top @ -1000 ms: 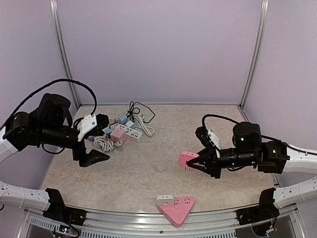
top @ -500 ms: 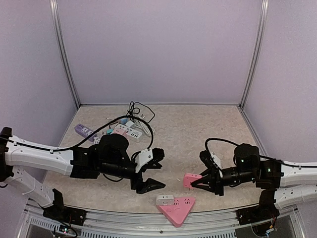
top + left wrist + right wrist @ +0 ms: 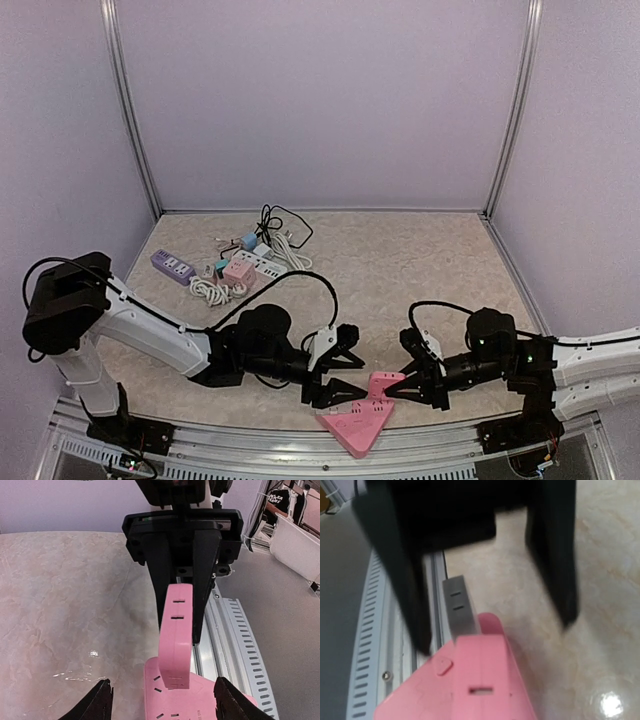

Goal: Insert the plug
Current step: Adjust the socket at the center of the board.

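Beige counter (image 3: pixel 430 270), near edge. Right claw (image 3: pixel 404 385) is clamped on the pink plug (image 3: pixel 383 381), just over the pink power strip (image 3: pixel 352 424). Left claw (image 3: pixel 342 377) is open and empty, flanking the strip. Brace the strip, align with the slots, press straight down.

The plug (image 3: pixel 176 630) and the triangular strip (image 3: pixel 197 700) are pink with dark slots; the table (image 3: pixel 400 260) is beige, marbled with pale veins, and the walls (image 3: pixel 320 100) lilac. The left gripper (image 3: pixel 358 371) and right gripper (image 3: pixel 392 387) are black, on white-and-black arms (image 3: pixel 150 325). At the back lie a purple strip (image 3: pixel 172 265), a white strip (image 3: pixel 270 265), a pink cube (image 3: pixel 238 270), a white cable (image 3: pixel 208 291) and a black cable (image 3: pixel 283 220).
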Available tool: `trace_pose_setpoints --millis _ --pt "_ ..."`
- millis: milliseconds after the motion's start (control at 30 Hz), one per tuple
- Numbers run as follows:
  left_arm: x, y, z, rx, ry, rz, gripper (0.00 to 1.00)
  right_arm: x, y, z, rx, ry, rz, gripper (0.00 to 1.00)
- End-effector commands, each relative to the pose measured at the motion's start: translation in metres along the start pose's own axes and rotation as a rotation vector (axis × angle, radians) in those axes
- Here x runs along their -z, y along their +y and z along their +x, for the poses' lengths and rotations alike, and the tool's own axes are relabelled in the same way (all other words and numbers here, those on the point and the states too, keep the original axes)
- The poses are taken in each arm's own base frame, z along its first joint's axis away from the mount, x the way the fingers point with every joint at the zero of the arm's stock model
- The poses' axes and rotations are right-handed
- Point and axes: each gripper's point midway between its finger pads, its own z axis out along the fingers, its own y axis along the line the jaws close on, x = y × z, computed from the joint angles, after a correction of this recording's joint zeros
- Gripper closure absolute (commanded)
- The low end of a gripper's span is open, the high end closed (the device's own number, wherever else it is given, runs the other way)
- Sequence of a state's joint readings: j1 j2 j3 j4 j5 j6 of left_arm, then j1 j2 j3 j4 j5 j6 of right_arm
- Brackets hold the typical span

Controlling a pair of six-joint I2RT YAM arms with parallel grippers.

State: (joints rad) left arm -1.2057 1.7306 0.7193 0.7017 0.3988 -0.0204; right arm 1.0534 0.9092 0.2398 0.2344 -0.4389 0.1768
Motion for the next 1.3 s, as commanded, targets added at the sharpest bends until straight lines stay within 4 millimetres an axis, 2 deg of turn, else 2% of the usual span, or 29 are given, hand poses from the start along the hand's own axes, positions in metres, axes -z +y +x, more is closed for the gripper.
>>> trace_pose_setpoints --millis 0,100,400,467,567,633,800,867,1033,1267 --pt "-0.011 -0.024 0.007 -0.051 -0.06 0.089 0.32 -0.001 0.001 -0.004 0.063 -0.043 -0.016 1.0" --pt "-0.017 -0.025 0.016 -0.044 -0.061 0.082 0.33 -0.002 0.0 -0.003 0.093 -0.049 -0.015 1.0" --pt "-0.019 -0.02 0.023 -0.034 -0.056 0.061 0.5 -0.019 -0.004 0.015 0.107 0.031 -0.045 1.0" --pt "-0.019 -0.018 0.027 -0.036 -0.04 0.052 0.51 -0.022 -0.004 0.019 0.101 0.048 -0.052 1.0" --pt "-0.012 -0.016 0.036 -0.06 0.003 0.042 0.44 -0.022 -0.004 0.018 0.098 0.044 -0.055 1.0" --pt "-0.007 -0.015 0.037 -0.09 0.019 0.04 0.42 -0.019 -0.003 0.015 0.098 0.027 -0.051 1.0" --pt "0.003 -0.016 0.036 -0.143 0.067 0.048 0.28 -0.01 -0.006 0.009 0.088 -0.001 -0.009 1.0" --pt "0.006 -0.016 0.038 -0.134 0.102 0.04 0.27 -0.003 -0.006 0.002 0.092 -0.031 0.012 1.0" --pt "0.008 -0.013 0.042 -0.137 0.148 -0.011 0.36 0.008 -0.006 -0.002 0.082 -0.084 0.045 1.0" --pt "0.009 -0.014 0.057 -0.119 0.23 0.0 0.55 0.005 -0.011 0.012 0.018 -0.037 0.061 1.0"
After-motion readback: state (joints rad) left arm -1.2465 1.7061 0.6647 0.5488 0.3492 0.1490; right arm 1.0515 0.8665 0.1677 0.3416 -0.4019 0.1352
